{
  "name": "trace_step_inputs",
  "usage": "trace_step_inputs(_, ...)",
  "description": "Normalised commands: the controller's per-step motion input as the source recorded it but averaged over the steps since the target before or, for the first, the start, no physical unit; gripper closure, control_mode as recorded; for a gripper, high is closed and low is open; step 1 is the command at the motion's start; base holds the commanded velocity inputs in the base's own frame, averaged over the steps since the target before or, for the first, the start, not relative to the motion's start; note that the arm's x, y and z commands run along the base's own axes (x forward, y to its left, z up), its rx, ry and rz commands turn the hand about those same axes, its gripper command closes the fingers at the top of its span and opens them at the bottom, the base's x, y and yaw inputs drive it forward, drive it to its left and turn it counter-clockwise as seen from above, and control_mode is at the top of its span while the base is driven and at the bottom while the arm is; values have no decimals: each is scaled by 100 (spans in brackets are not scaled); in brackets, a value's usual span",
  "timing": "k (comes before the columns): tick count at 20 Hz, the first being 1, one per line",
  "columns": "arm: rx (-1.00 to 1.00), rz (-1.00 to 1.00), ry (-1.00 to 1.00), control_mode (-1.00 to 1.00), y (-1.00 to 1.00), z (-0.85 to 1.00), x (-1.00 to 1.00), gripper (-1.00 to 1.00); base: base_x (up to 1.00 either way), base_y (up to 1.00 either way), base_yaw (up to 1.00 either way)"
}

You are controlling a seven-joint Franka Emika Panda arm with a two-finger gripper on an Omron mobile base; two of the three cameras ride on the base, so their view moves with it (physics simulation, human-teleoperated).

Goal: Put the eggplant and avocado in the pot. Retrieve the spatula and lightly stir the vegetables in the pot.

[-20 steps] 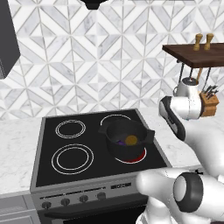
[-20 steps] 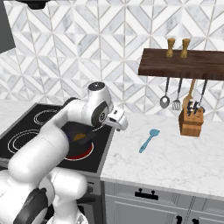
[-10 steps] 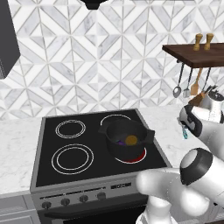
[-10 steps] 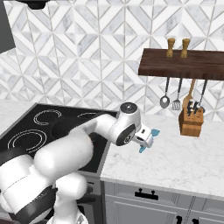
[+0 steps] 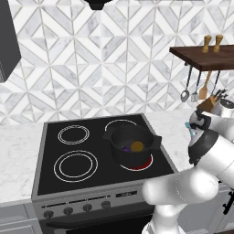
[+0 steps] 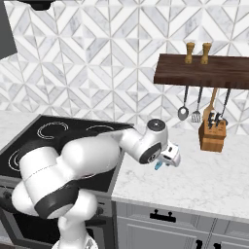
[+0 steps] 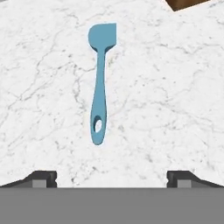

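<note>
The black pot (image 5: 132, 145) stands on the front right burner with the purple eggplant (image 5: 124, 148) and the yellow-orange avocado (image 5: 137, 146) inside it. The light blue spatula (image 7: 99, 83) lies flat on the marble counter to the right of the stove, blade pointing away from the hand; a bit of it (image 6: 158, 165) peeks out under the hand. My gripper (image 7: 112, 178) hovers above the spatula's handle end, open, with nothing between its fingertips (image 7: 43, 177). In the right base view the gripper (image 6: 170, 156) hangs over the counter, and my arm hides the pot.
A wooden knife block (image 6: 212, 136) stands at the back right of the counter. Above it is a dark shelf (image 6: 204, 70) with a ladle (image 6: 183, 113) and other utensils hanging below. The black stove (image 5: 68, 160) lies to the left.
The arm has swung right, from above the pot to over the marble counter above the spatula. The gripper stayed open.
</note>
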Motion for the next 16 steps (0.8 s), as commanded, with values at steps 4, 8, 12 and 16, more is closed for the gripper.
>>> trace_step_inputs(4, 0, 10, 2, -100, 14, -43, 28, -100, 0, 0, 0)
trace_step_inputs(8, 0, 9, 2, -100, 10, -24, 48, -100, 0, 0, 0)
trace_step_inputs(12, 0, 1, 4, -100, -9, -30, 45, -100, 0, 0, 0)
trace_step_inputs(16, 0, 0, 6, -100, -21, -38, 33, -100, 0, 0, 0)
